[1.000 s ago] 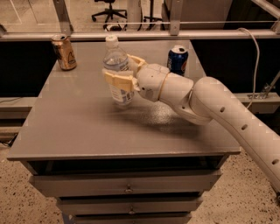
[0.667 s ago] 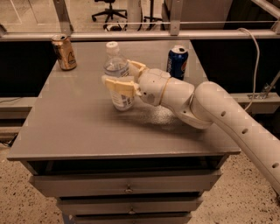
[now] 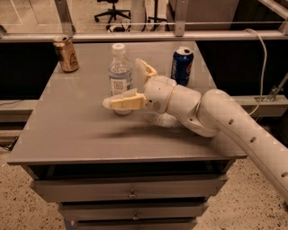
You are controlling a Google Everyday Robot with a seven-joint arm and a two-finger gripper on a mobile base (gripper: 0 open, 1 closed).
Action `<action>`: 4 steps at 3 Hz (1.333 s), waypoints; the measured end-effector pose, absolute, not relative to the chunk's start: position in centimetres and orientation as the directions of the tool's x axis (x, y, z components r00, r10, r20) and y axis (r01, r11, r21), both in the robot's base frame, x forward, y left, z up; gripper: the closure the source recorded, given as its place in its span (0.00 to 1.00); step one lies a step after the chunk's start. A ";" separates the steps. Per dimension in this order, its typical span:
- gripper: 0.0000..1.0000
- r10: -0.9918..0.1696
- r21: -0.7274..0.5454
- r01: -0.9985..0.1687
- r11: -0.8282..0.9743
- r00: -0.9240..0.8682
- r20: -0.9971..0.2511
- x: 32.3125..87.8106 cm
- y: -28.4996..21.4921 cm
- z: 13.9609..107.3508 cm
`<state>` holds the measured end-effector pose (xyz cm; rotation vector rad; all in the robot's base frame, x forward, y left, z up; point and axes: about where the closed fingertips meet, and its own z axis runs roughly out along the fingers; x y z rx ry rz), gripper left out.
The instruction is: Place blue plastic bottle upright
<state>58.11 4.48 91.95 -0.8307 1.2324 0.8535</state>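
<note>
At the near edge, a stack of grey drawers (image 3: 130, 191) is seen under the grey table top (image 3: 67, 134), each front with a small knob at its middle. Speckled floor (image 3: 18, 197) is visible beside the cabinet at the lower left.

The white arm (image 3: 234, 130) is brought in from the lower right and laid low across the right half of the table top. Its gripper (image 3: 122, 83) is found at the middle of the table, with its two tan fingers spread wide. The near finger (image 3: 123, 102) is stretched out to the left, across the front of the bottle's lower part. The far finger (image 3: 146, 70) is angled up and back on the bottle's right side, clear of it. Whether the near finger is touching the bottle cannot be told.

The blue plastic bottle (image 3: 120, 74) is stood upright on the table top, between the two spread fingers. Its white cap (image 3: 118, 48) is at the top and its pale label (image 3: 119, 84) is turned toward the camera.

Further back, a dark blue soda can (image 3: 182, 66) is stood upright to the right of the bottle, just behind the gripper's wrist. A gold can (image 3: 66, 54) is set upright near the far left corner, well apart from the bottle.

Beyond the table, a metal rail (image 3: 135, 37) is run across the scene, and a pale cable (image 3: 261, 58) is looped down at the right. An office chair (image 3: 112, 9) base is seen on the floor in the far background.
</note>
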 end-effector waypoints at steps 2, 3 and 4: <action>0.00 -0.007 -0.101 -0.878 0.469 0.111 -0.994 56.4 0.3 92.7; 0.00 -0.111 -0.125 -0.860 0.495 0.080 -0.991 53.3 -4.9 93.7; 0.00 -0.133 -0.133 -0.860 0.492 0.077 -0.988 52.3 -5.8 93.9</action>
